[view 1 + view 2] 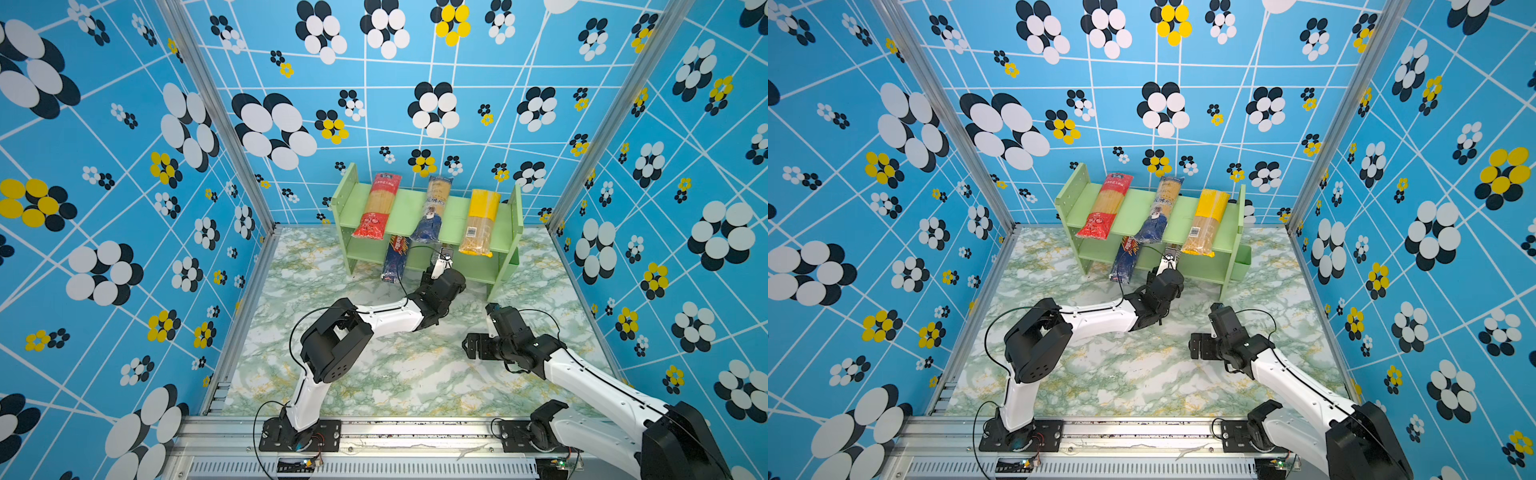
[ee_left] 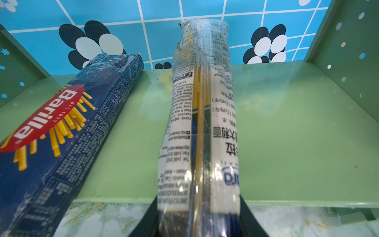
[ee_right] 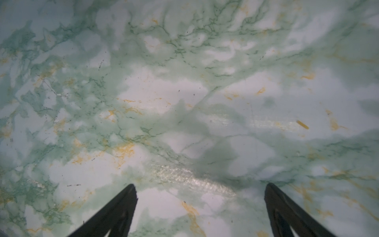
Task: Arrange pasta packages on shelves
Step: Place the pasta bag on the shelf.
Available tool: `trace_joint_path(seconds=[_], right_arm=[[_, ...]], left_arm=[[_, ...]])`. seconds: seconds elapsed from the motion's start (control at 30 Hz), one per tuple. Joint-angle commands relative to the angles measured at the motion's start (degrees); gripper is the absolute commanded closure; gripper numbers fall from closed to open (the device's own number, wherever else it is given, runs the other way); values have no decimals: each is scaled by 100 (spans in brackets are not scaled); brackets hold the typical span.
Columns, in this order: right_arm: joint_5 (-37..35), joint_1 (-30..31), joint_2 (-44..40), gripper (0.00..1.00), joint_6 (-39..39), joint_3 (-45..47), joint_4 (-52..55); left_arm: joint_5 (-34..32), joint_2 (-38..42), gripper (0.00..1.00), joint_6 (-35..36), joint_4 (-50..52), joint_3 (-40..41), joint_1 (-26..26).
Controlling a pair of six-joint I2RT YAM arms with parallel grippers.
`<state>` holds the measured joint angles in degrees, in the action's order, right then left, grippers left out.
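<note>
Barilla pack (image 2: pixel 67 147), "DAL 1877", Chinese-labelled clear pack (image 2: pixel 196 123)

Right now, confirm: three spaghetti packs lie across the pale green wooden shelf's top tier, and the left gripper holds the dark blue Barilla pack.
Wrong pack: the left gripper holds the clear pack with the navy and white label; the dark blue Barilla pack lies free beside it, per the left wrist view.

Pale green two-tier shelf (image 1: pixel 405 212): the top tier carries a red pack (image 1: pixel 378 205), a clear navy-ended pack (image 1: pixel 432 212) and a yellow-topped pack (image 1: pixel 480 222) side by side, front ends overhanging. On the lower tier, a dark blue Barilla pack (image 1: pixel 395 257) lies angled, jutting forward beside a clear white-labelled pack (image 2: pixel 203 123).
</note>
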<state>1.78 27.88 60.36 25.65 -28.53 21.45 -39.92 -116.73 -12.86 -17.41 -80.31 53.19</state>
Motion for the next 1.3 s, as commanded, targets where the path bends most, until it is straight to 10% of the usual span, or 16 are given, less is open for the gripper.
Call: trace_joint_path(seconds=[0.0,1.27], right_arm=[[-55,-63,-68,1,-63,103,25],[-46,-90,-103,1,-51,143,14]], left_arm=[[-341,115,68,-101,-905,-236,-22],[-429,89,53,-49,-1009,-169,34]])
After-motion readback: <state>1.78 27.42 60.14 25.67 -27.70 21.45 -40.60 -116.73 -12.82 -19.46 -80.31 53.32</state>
